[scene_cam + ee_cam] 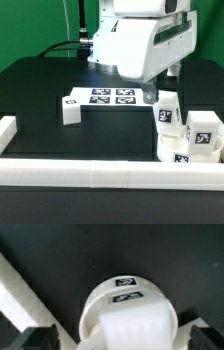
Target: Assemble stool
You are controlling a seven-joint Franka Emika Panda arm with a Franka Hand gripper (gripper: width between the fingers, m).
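Observation:
The white round seat (172, 152) lies at the exterior view's right, near the front bar. Two tagged white legs stand on it, one at the back (167, 110) and one at the right (203, 133). A third leg (70, 109) lies loose on the black table at the left. My gripper (151, 96) hangs under the white arm, just beside the back leg. In the wrist view a tagged leg (128, 308) fills the space between my dark fingers (40, 336), with a gap showing on each side. The gripper (125, 339) is open.
The marker board (110, 96) lies flat at the middle back. Long white bars edge the table at the front (100, 176) and the left (8, 130); one bar runs diagonally in the wrist view (20, 288). Cables hang behind the arm.

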